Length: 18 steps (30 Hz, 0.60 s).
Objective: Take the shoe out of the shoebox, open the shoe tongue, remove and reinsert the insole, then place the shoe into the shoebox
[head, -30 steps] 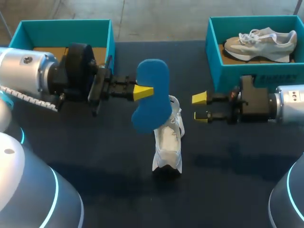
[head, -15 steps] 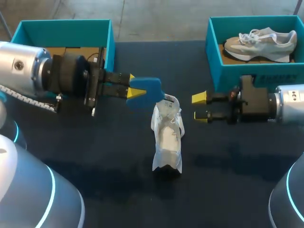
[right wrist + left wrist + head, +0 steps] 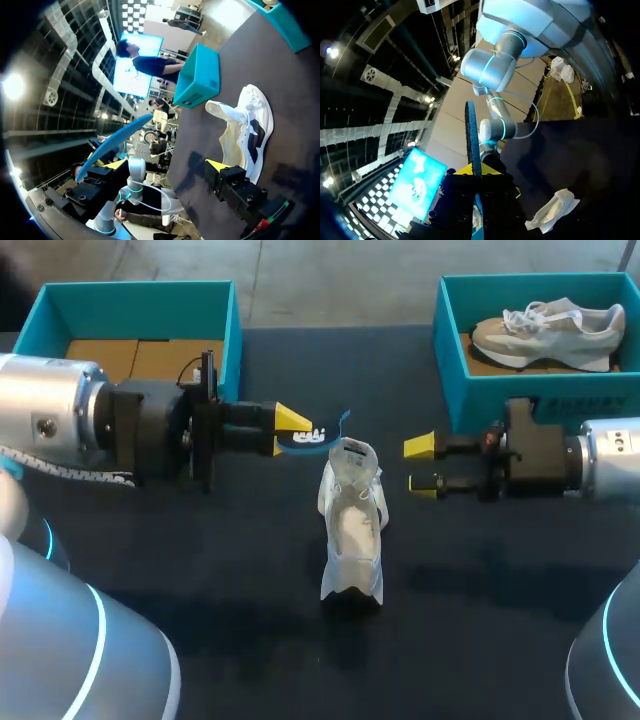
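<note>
On the table [image 3: 480, 590], near its middle, stood the white shoe [image 3: 352, 530], tongue open. The left jaws pinched the blue insole [image 3: 312, 439] edge-on just above the shoe's far end; the right jaws hung spread and empty to the shoe's right.

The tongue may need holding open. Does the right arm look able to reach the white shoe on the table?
Probably yes: the right gripper sits beside the white shoe, jaws open and empty, nothing between them. The left gripper holds the insole at the shoe's other side.
</note>
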Motion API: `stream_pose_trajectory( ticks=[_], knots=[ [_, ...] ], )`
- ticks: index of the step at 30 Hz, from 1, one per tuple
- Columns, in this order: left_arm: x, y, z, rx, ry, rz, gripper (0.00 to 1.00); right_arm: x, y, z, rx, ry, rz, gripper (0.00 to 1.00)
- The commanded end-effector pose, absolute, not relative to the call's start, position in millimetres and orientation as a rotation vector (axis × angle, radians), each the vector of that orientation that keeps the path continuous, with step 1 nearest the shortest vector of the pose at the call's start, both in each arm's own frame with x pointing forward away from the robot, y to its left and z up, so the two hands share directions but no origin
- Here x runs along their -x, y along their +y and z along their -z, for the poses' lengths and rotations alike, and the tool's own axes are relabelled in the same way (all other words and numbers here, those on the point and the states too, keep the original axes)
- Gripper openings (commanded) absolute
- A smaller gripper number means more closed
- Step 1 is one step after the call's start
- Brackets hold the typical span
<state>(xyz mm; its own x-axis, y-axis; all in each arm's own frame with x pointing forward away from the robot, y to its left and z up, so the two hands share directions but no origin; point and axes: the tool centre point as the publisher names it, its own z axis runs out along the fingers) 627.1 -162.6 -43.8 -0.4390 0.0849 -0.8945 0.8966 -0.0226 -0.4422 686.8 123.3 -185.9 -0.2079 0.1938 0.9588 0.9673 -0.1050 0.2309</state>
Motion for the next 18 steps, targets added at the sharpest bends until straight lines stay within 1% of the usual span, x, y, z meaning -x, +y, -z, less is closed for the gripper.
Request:
stream_pose_trajectory(
  ticks=[1,7,18],
  knots=[
    [-618,-161,48,-1.056,1.490,1.467,0.00,-686,124,186,1.331,-1.450,1.382,1.00],
    [-618,-161,48,-1.056,1.490,1.467,0.00,-686,124,186,1.331,-1.450,1.382,1.00],
    [-620,-145,80,-1.201,1.304,1.285,0.00,-686,125,184,1.331,-1.454,1.377,1.00]
  ],
)
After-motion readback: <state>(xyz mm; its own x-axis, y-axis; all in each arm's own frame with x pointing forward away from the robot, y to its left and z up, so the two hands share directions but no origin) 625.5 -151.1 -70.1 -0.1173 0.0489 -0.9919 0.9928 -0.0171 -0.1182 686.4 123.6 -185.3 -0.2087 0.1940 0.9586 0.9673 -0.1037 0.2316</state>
